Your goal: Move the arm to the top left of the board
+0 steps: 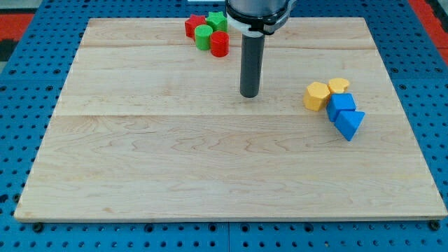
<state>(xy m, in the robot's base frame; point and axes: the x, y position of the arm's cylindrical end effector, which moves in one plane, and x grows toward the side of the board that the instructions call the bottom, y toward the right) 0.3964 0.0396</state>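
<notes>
My tip rests on the wooden board a little above its centre and slightly towards the view's right. A cluster of blocks lies at the view's top, up and left of the tip: a red star block, a green star block, a green cylinder and a red cylinder. To the tip's right lie a yellow hexagon block, a yellow block, a blue cube and a blue triangular block. The tip touches no block.
The board sits on a blue perforated table. The arm's body hangs over the board's top edge, beside the red and green cluster.
</notes>
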